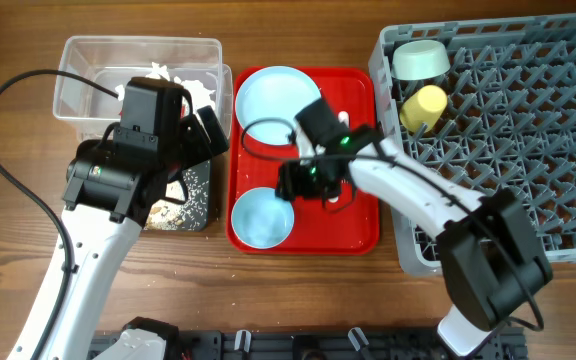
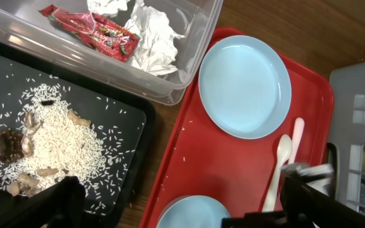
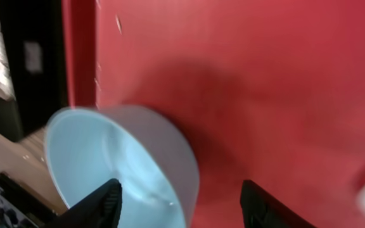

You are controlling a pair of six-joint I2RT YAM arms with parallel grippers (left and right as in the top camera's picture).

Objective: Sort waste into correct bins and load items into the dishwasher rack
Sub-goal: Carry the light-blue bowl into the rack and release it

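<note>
Our right pincer stands at a middling spread, astride the wall of the light blue bowl. One finger hangs inside the hollow and the other outside it, above the red tray. A gap shows on the outer side, so nothing is pinched yet.

The bowl sits upright on the tray, directly under the pincer. We judge it light, stiff plastic with a smooth, glossy skin, so a shallow pinch on the thin rim could slip or tip it. We would bite well down the wall and lift it level.

Just beside the pincer, towards the rack, lie the white spoon and fork, with the light blue plate at the far end of the tray. Further out that way, the dishwasher rack already holds the pale green bowl and yellow cup.

On the opposite side of the bowl, our left pincer hangs spread wide and empty by the black tray.
</note>
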